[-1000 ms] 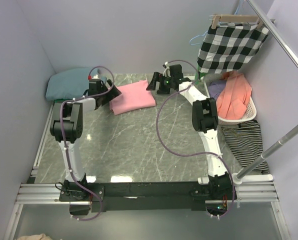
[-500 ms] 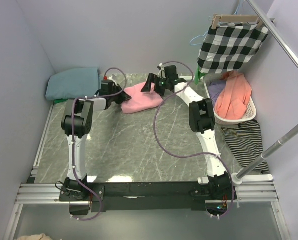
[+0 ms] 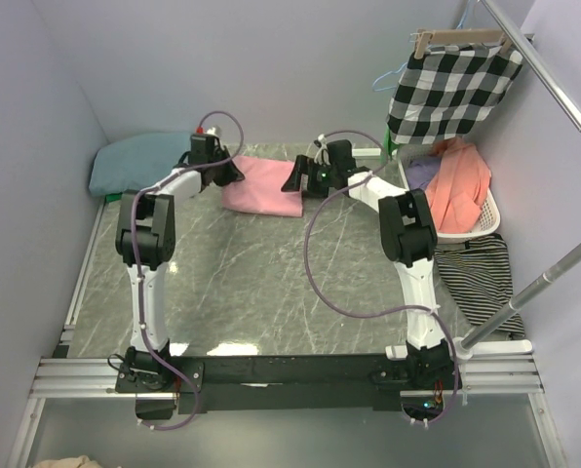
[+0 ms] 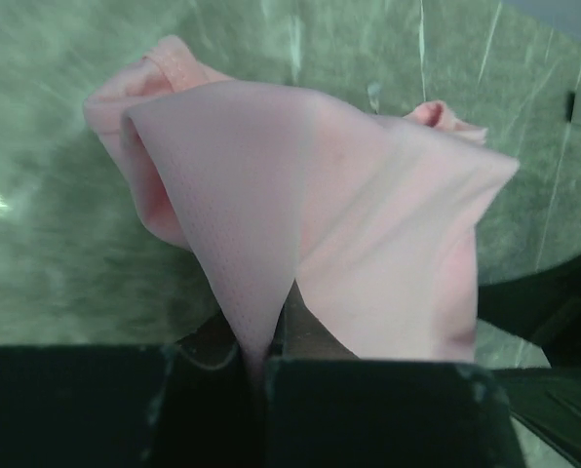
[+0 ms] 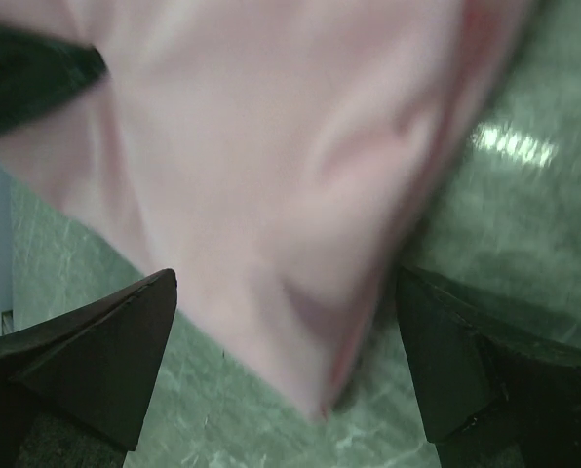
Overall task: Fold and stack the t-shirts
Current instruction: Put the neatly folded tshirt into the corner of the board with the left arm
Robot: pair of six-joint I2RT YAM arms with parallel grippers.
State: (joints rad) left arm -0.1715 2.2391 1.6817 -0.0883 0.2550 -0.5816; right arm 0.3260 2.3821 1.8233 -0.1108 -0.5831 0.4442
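Observation:
The light pink t-shirt [image 3: 263, 185] lies folded at the back middle of the marble table [image 3: 271, 283]. My left gripper [image 3: 229, 172] is at its left edge, shut on a pinched fold of the pink t-shirt [image 4: 349, 214]; in the left wrist view the cloth runs down between the jaws of the left gripper [image 4: 263, 343]. My right gripper [image 3: 294, 179] stands open at the shirt's right corner. In the right wrist view the pink t-shirt [image 5: 271, 146] hangs between the spread fingers [image 5: 105, 361] of the right gripper [image 5: 286, 366]. The dusty teal t-shirt [image 3: 139, 161] rests folded in the back left corner.
A white basket [image 3: 466, 234] of orange and purple clothes stands at the right. A black-and-white checked cloth [image 3: 451, 88] hangs on a hanger above it. A striped garment [image 3: 481, 278] lies in front of the basket, beside a slanted metal rail [image 3: 524, 292].
My left gripper has shut on the pink shirt's left edge and lifted it toward the back. The shirt has bunched and shifted. The right gripper has stayed at its right corner, still open.

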